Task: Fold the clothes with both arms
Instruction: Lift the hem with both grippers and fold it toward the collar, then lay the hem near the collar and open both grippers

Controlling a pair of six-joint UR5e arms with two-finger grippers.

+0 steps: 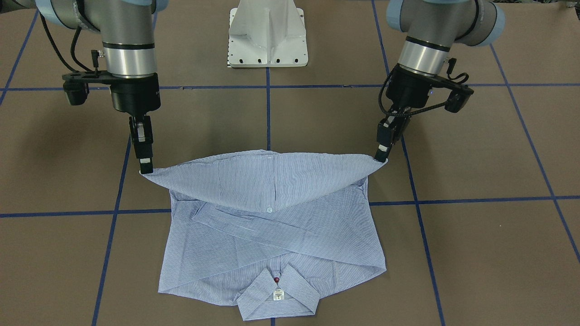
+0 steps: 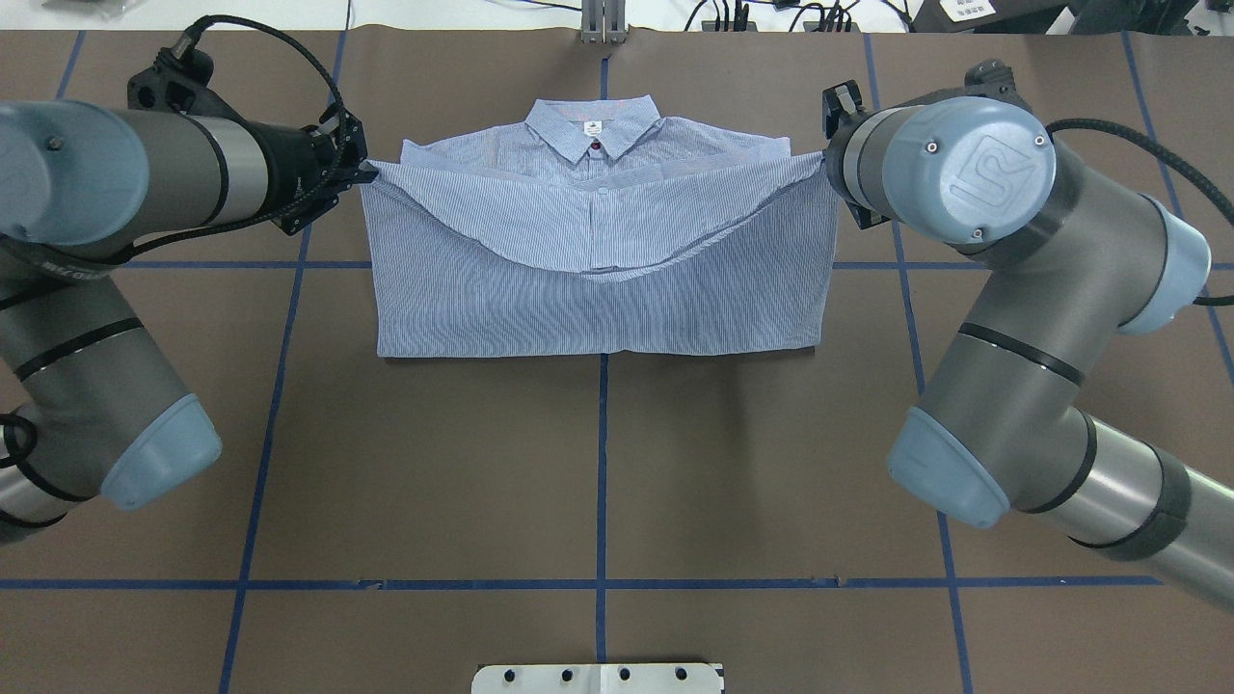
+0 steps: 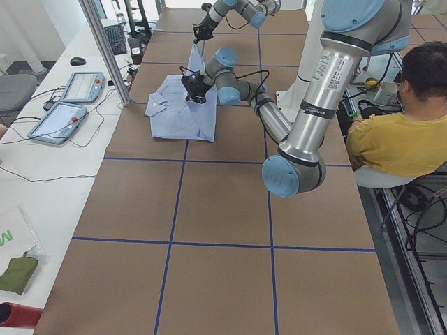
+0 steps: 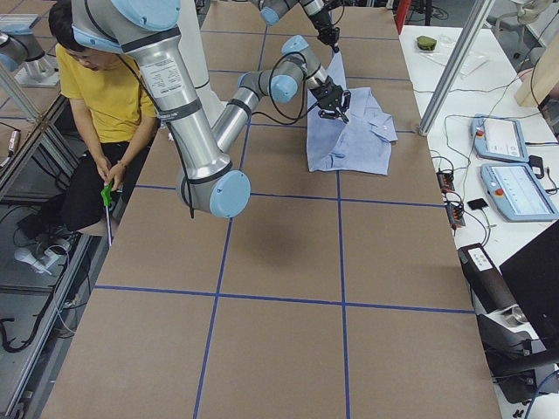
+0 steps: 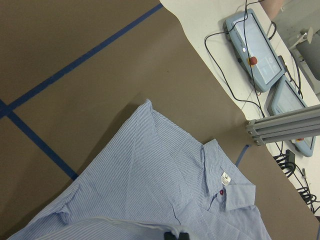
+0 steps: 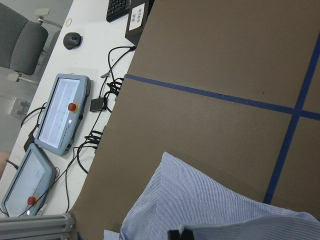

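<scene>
The clothes are one blue-and-white striped shirt [image 1: 272,235], lying on the brown table with its sleeves crossed over the body. Its collar [image 1: 277,294] and white label point away from the robot. The hem end is lifted off the table and stretched between both arms, sagging in the middle [image 2: 598,226]. My left gripper [image 1: 381,157] is shut on one hem corner, also seen in the overhead view [image 2: 363,172]. My right gripper [image 1: 146,170] is shut on the other corner [image 2: 824,159]. The left wrist view looks down on the collar [image 5: 227,187].
The white pedestal base [image 1: 268,34] stands behind the shirt. Blue tape lines [image 1: 268,108] grid the table. Two teach pendants [image 5: 255,50] and an aluminium post [image 5: 285,125] sit past the collar-side edge. A seated person in yellow [image 3: 405,132] is behind the robot.
</scene>
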